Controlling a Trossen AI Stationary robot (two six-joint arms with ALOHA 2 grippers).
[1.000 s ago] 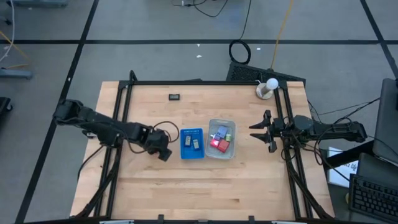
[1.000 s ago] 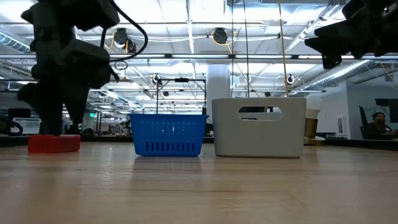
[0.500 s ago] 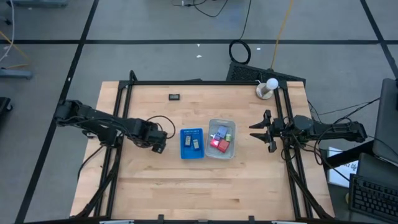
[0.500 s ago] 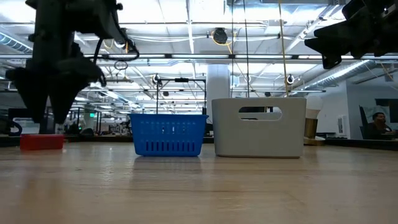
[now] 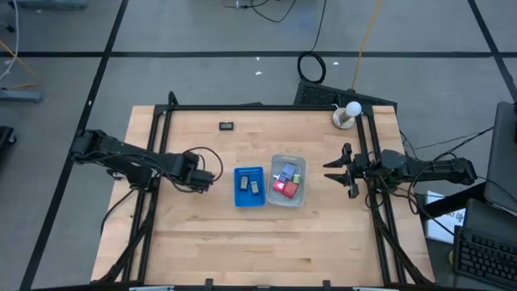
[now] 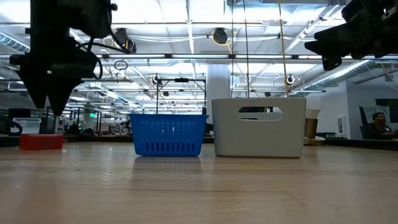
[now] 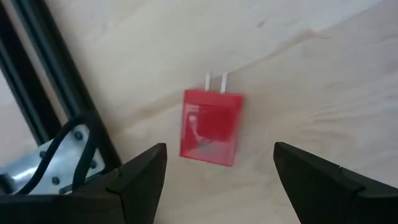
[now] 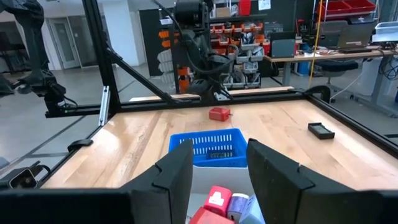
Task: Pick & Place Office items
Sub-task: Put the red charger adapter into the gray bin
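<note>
1. Compared with a second ago, the left gripper (image 7: 214, 177) has risen off the red block (image 7: 211, 127) and drawn back from the blue ribbed tray (image 5: 250, 187).
2. Its fingers (image 7: 140, 177) stand wide apart, holding nothing; the block lies on the table (image 7: 323, 74) just ahead of them, centred between the tips.
3. The block is flat and red, with two thin metal prongs at its far end (like a plug).
4. The right gripper (image 5: 333, 171), fingers partly open and empty, hovers beside the clear plastic tray (image 5: 288, 179).
</note>
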